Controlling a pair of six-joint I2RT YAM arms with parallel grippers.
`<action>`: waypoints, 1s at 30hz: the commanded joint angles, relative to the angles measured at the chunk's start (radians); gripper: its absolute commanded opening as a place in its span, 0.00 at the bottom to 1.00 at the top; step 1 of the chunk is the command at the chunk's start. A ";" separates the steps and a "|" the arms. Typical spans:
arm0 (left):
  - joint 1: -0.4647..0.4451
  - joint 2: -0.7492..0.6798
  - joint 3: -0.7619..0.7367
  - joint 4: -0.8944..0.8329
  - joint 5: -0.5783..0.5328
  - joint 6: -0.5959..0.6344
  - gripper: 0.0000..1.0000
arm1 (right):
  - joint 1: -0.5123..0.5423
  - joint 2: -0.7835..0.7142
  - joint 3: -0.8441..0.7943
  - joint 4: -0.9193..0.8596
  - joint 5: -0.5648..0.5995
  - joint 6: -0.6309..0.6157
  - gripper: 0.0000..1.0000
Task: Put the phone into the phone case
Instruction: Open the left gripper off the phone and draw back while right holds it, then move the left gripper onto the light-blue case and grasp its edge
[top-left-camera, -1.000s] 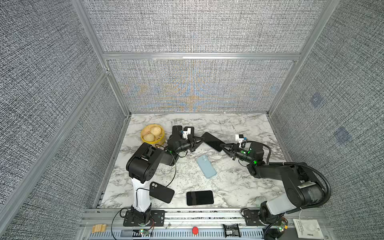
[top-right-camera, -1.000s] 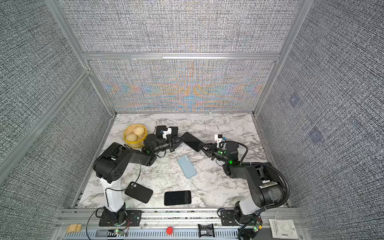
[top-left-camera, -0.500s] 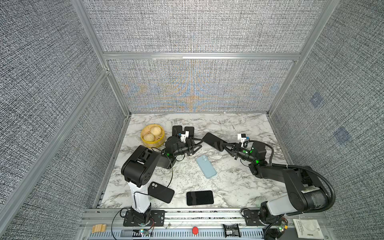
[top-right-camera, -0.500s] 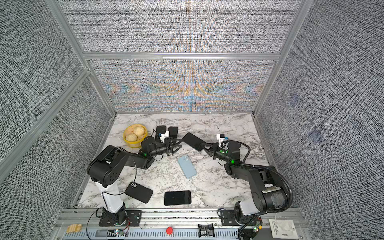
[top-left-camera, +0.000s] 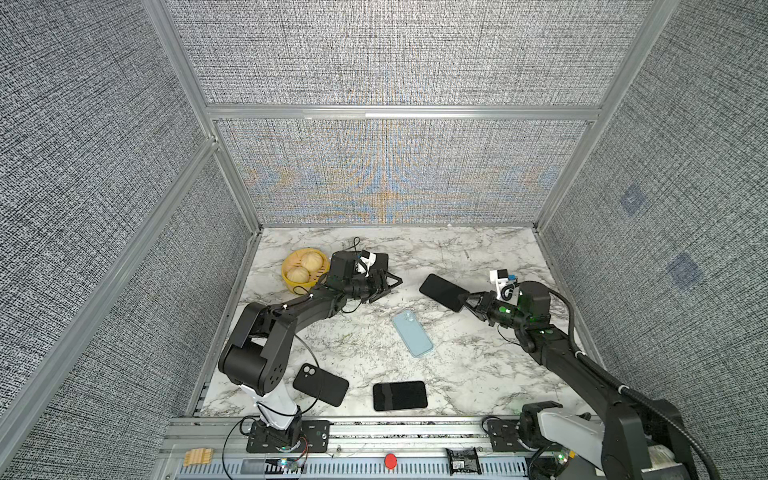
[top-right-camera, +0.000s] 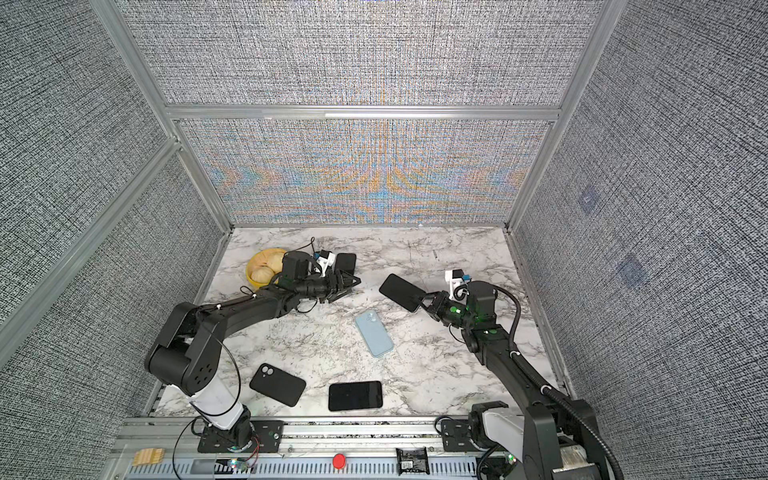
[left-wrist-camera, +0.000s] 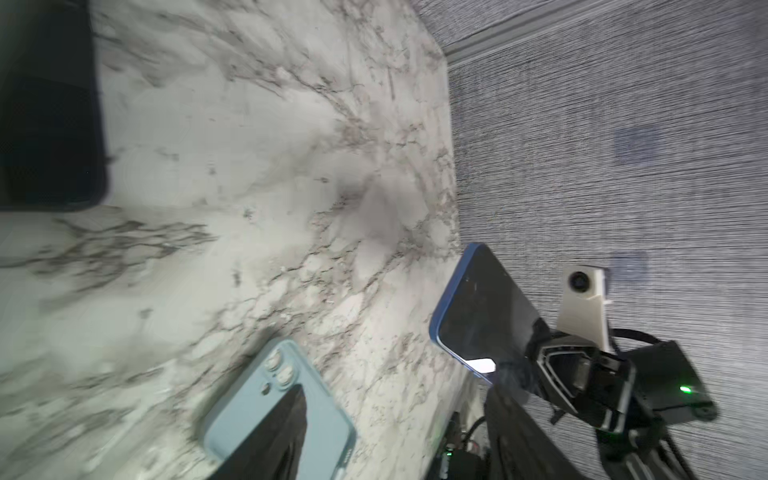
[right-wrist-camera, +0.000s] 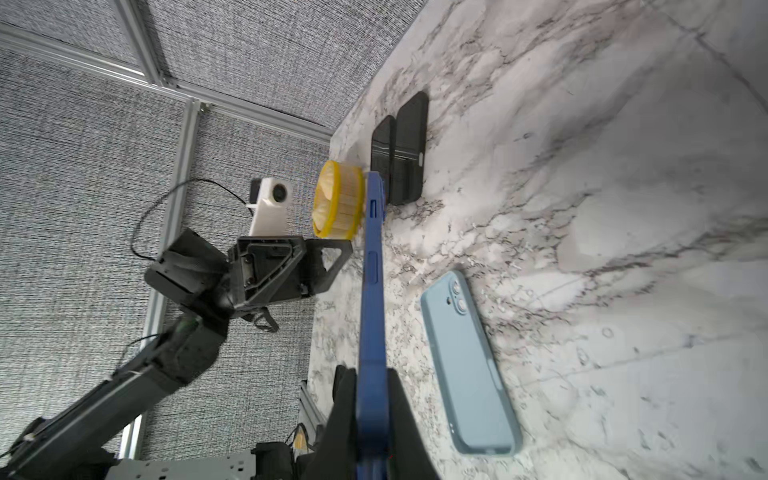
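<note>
The left jaws are standing wide and empty, having just released the dark, blue-edged rectangular phone (top-left-camera: 442, 291). The right jaws alone are gripping it above the white marble surface (top-left-camera: 478, 249), right of the light-blue case (top-left-camera: 413, 333), readying insertion.

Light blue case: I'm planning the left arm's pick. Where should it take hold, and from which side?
Probably across the two long edges near mid-length, coming straight down. The light blue case lies flat, open side up, on the table, so only its narrow width can be spanned.
</note>
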 joint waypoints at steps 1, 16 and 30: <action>-0.015 0.036 0.101 -0.461 -0.103 0.304 0.69 | -0.011 -0.016 0.008 -0.093 0.005 -0.087 0.00; -0.230 0.316 0.534 -0.967 -0.635 0.702 0.65 | -0.061 -0.077 -0.028 -0.110 -0.055 -0.133 0.00; -0.286 0.397 0.580 -0.868 -0.652 0.708 0.55 | -0.103 -0.059 -0.058 -0.052 -0.116 -0.112 0.00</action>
